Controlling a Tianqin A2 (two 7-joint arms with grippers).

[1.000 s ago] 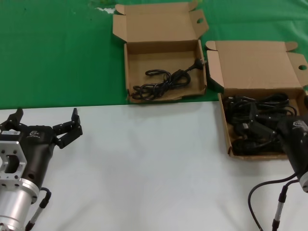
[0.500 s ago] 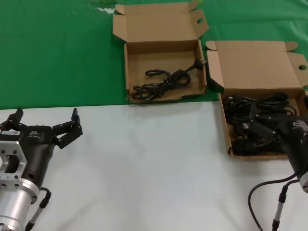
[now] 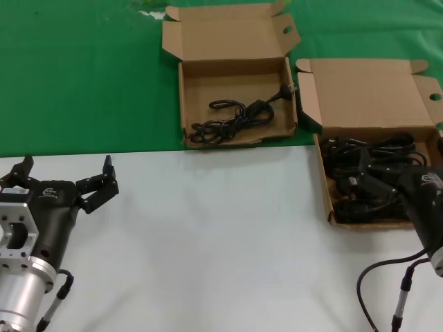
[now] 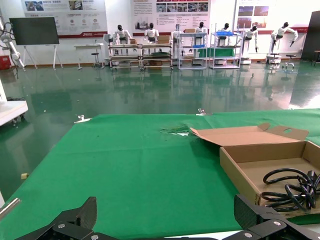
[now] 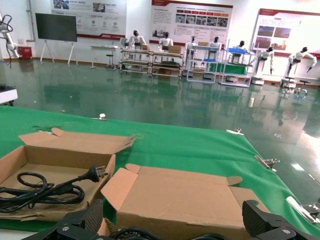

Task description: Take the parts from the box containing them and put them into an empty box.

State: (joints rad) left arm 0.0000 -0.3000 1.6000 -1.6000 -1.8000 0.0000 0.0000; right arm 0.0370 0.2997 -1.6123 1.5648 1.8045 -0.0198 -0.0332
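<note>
Two cardboard boxes lie open in the head view: the squarer box on the green cloth holds one cord, and the wider box at the right holds the tangled parts. The left pincer hovers spread over the white bench. The right pincer hovers over the parts (its grip is open).

From the left wrist, both fingertips stand wide apart.

From the right wrist, its fingertips appear apart above the wider box.

2 boxes on table
</note>
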